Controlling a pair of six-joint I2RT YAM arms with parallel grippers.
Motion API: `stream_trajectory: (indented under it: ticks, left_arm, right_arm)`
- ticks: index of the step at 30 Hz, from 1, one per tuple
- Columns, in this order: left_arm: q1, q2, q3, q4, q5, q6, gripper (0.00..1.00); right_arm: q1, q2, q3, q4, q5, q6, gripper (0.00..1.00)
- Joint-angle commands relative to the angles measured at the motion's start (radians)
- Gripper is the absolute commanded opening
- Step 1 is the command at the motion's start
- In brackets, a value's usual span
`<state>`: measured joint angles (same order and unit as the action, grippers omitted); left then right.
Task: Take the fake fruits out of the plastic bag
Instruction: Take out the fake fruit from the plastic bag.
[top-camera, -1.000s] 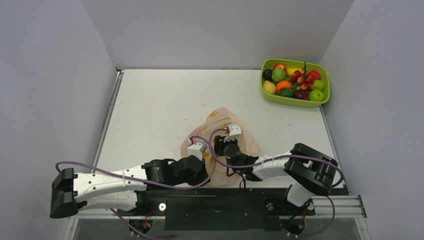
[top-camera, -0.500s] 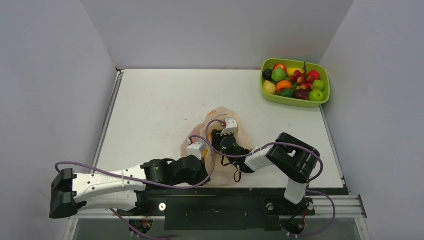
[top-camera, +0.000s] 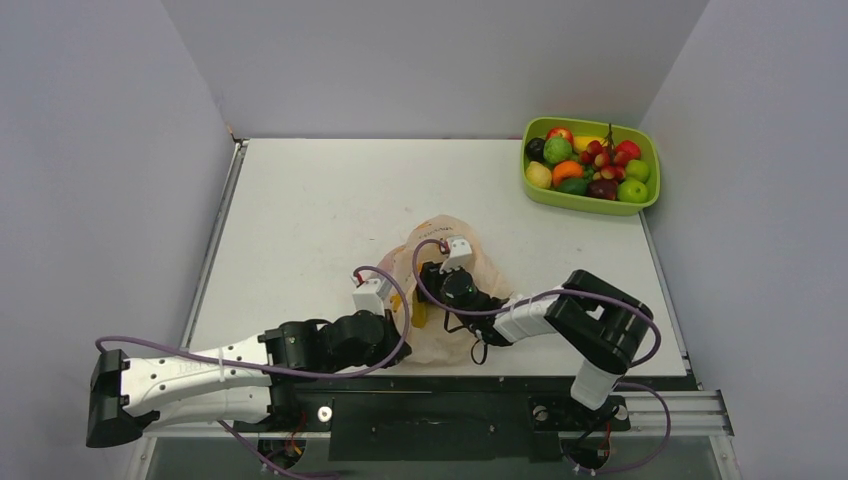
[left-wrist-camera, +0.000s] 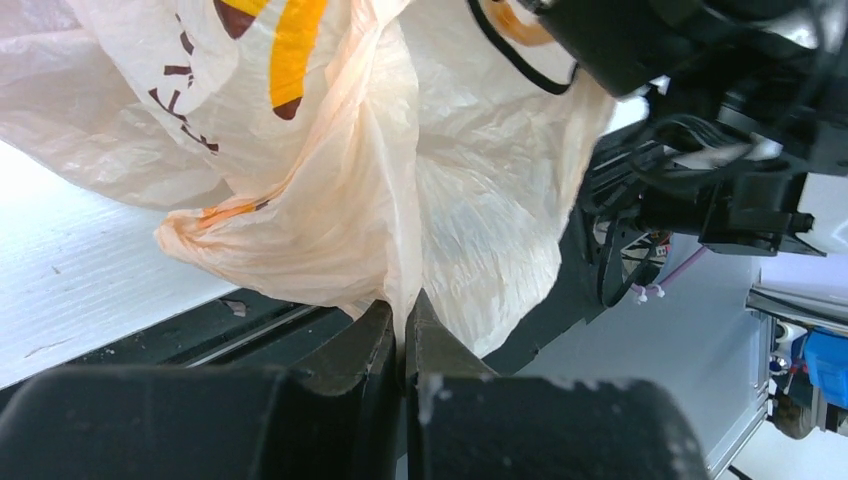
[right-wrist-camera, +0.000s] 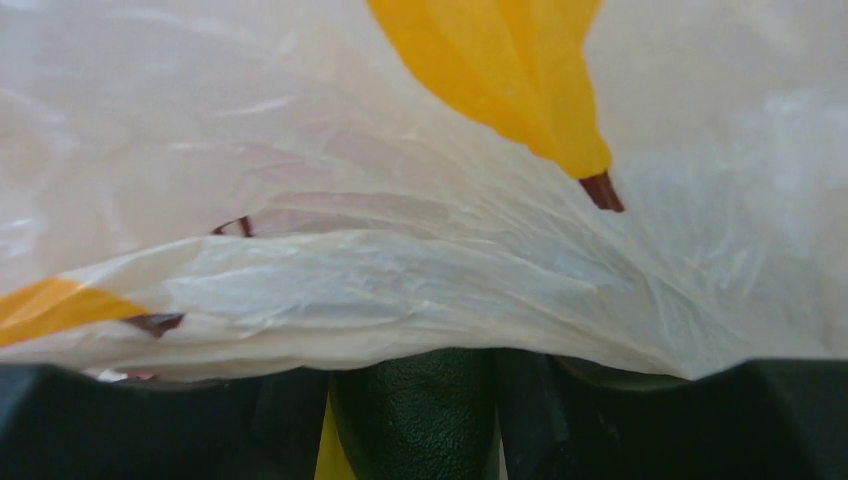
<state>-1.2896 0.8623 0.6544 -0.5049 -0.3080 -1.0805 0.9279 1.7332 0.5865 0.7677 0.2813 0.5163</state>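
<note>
The bag (top-camera: 492, 278) lies crumpled at the near edge of the counter (top-camera: 320, 220), between the two arms. The left end effector (left-wrist-camera: 403, 320) is clenched on a fold of its film. The right end effector (top-camera: 436, 275) is at the bag, and most likely grips a dark green fruit. Most of the visible fruits (top-camera: 590, 162) sit in the tray (top-camera: 585, 204), well apart; a yellow one, likely a banana, shows at the bag. The film is probably light, limp and slippery, so it is best taken at a bunched fold or a handle.

Green tray (top-camera: 585, 205) at table's (top-camera: 320, 210) far-right corner.
</note>
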Motion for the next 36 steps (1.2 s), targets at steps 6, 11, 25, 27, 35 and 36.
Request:
stream_trajectory:
  ticks: [6,11,25,27,35,36]
  left_arm:
    - [0.019,0.043,-0.037,0.042,0.030,-0.023,0.00]
    - [0.018,0.053,-0.025,0.069,0.018,-0.021,0.00]
    - [0.019,0.001,-0.034,0.064,-0.031,-0.023,0.00]
    - [0.019,-0.011,-0.043,0.057,-0.040,-0.025,0.00]
    - [0.028,-0.059,-0.091,0.053,-0.046,-0.045,0.00]
    - [0.029,-0.064,-0.094,0.057,-0.045,-0.045,0.00]
  right_arm:
    - [0.026,-0.217,-0.014,-0.143,-0.041,0.035,0.00]
    - [0.056,-0.302,-0.017,-0.222,-0.113,0.054,0.00]
    - [0.137,-0.665,-0.082,-0.444,-0.173,0.117,0.00]
    - [0.145,-0.742,-0.082,-0.513,-0.144,0.110,0.00]
    - [0.134,-1.025,0.009,-0.856,-0.021,0.035,0.00]
    - [0.131,-1.041,0.020,-0.875,-0.010,0.027,0.00]
